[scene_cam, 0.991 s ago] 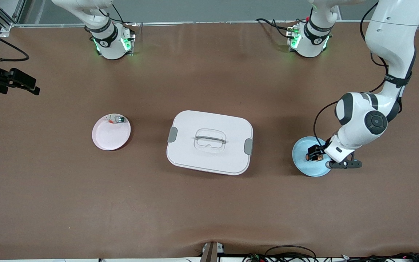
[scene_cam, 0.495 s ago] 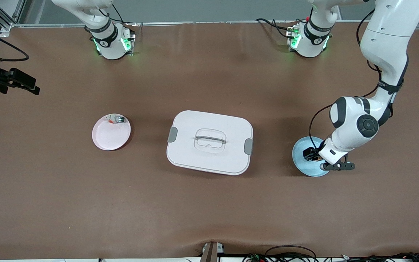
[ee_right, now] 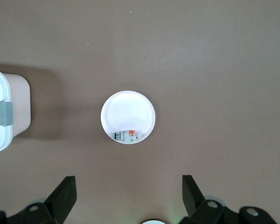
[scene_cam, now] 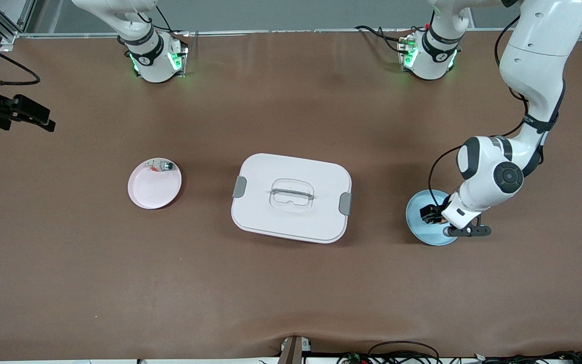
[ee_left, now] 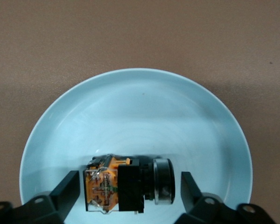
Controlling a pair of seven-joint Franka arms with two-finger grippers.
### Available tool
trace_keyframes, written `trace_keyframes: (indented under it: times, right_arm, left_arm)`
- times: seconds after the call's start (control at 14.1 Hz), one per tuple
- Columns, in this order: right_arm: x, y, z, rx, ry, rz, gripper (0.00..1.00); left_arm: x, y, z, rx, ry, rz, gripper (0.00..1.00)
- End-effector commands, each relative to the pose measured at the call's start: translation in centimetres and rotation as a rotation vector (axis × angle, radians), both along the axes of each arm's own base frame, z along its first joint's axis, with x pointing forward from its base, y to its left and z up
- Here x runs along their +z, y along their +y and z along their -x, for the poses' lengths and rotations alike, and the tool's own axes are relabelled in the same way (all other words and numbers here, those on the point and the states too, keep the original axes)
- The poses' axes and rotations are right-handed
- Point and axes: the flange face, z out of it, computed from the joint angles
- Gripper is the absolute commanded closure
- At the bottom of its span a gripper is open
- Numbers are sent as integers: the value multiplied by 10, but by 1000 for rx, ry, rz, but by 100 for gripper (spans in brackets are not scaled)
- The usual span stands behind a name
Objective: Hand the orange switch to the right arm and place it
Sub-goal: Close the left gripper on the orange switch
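The orange switch [ee_left: 102, 191] lies on its side in the pale blue plate [ee_left: 140, 107], its orange body toward one finger and its dark round cap toward the other. My left gripper [ee_left: 129, 185] is down at the plate, open, with a finger on each side of the switch and a small gap at each. From the front view this gripper [scene_cam: 430, 214] covers most of the switch on the blue plate [scene_cam: 420, 231]. The right gripper [ee_right: 128, 186] hangs open and empty high over the table near the pink plate [ee_right: 128, 109].
A whitish switch with a green face [scene_cam: 162, 165] lies in the pink plate [scene_cam: 152, 192] toward the right arm's end. A white lidded box [scene_cam: 291, 197] with grey latches stands mid-table between the two plates. The black right gripper juts in at the table's edge.
The left gripper has come down around the orange switch, which showed beside it before. Its fingers are only starting to close. The right arm has not moved.
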Motion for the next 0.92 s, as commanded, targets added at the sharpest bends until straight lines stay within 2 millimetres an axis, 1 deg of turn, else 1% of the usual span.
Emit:
trace_keyframes:
  times: [0.0, 0.07, 0.14, 0.21, 0.28, 0.42, 0.57, 0.71, 0.85]
  right_arm:
    - [5, 0, 0, -1, -8, 0, 0]
    - [5, 1, 0, 1, -8, 0, 0]
    - [5, 1, 0, 1, -8, 0, 0]
    - [5, 1, 0, 1, -7, 0, 0]
    - [6, 1, 1, -1, -7, 0, 0]
    - [6, 2, 1, 1, -7, 0, 0]
    - [5, 2, 1, -1, -5, 0, 0]
    - [5, 1, 1, -1, -7, 0, 0]
    - [5, -1, 0, -4, -10, 0, 0]
  left_arm:
    - [2, 3, -4, 12, -13, 3, 50]
    - [5, 4, -5, 10, -17, 2, 68]
    - [14, 5, -7, 5, -30, 2, 83]
    - [29, 6, -9, 7, -46, 0, 94]
    - [38, 4, -9, 11, -38, -1, 100]
    - [63, 4, -10, 13, -33, -5, 100]
    - [94, 4, -10, 10, -24, -8, 100]
    - [127, -4, -8, -1, -7, -10, 100]
    - [163, -19, -7, 26, 17, -7, 100]
